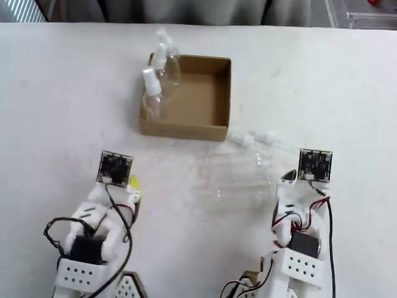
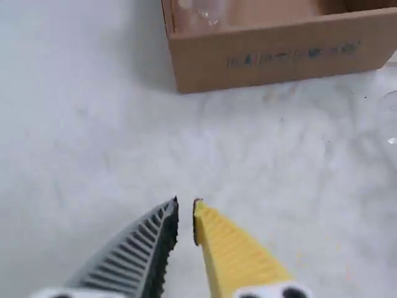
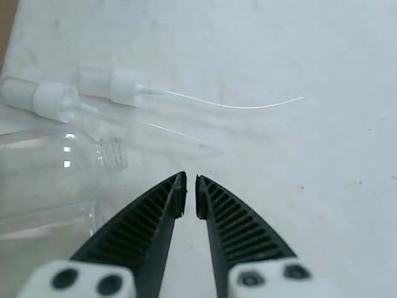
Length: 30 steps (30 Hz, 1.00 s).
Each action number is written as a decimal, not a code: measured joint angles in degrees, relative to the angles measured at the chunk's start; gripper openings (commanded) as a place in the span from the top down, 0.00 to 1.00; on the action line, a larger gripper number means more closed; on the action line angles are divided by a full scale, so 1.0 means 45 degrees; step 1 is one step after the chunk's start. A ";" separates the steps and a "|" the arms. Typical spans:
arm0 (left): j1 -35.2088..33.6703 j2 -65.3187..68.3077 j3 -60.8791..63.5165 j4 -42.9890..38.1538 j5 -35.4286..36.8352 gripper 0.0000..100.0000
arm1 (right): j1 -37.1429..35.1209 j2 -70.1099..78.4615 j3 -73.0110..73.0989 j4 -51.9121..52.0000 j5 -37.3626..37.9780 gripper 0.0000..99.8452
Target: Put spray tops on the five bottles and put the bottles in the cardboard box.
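White table (image 1: 62, 93), both arms at the near edge. Cardboard box (image 1: 186, 130) sits ahead of the left gripper (image 2: 186, 214), offset toward the right arm's side. It's open-topped, with capped bottles (image 1: 154, 100) bunched against the wall farthest from the right gripper (image 3: 190, 195). At least two have white spray heads on. A third head pokes up over the far corner, but clear plastic on clear plastic means I can't give a firm count. The left wrist view cuts the box off at the frame edge, leaving its near wall and one bottle base inside. Left gripper: grey and yellow fingers nearly pressed together, thin slit at the tips, nothing between them, over bare table. Right gripper: black fingers in the same state, nearly together and empty. Loose bottles (image 1: 239, 177) lie on their sides between the two grippers, nearer the right one. They're barely visible against the white, so the number is unclear. The right wrist view shows one with an open threaded neck (image 3: 111, 155) just beside its fingertips, and another cropped at the frame edge. Two spray tops (image 3: 127, 85) lie side by side just ahead of the right gripper, off the bottles, with hair-thin dip tubes (image 3: 236, 105) trailing out. There's dark print (image 2: 291, 54) on the box's near wall, too blurred to read.
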 measured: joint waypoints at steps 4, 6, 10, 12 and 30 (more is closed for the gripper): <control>0.0000 -0.0059 0.0000 0.0059 0.0000 0.92 | 0.0020 0.0020 -0.0586 0.0762 0.0879 0.98; -0.0020 -0.0059 0.0000 0.0059 0.0000 0.92 | 0.0039 0.0020 -0.1485 0.1582 0.1074 0.98; 0.0000 -0.0059 0.0000 0.0059 0.0000 0.92 | -0.0606 0.0020 -0.3575 0.3692 0.1778 0.98; 0.0000 -0.0059 0.0000 0.0059 0.0000 0.92 | -0.1250 0.0020 -0.4630 0.4845 0.3106 0.98; 0.0000 -0.0059 0.0000 0.0059 -0.0059 0.92 | -1.0471 0.0117 -0.7267 1.0764 1.0803 0.80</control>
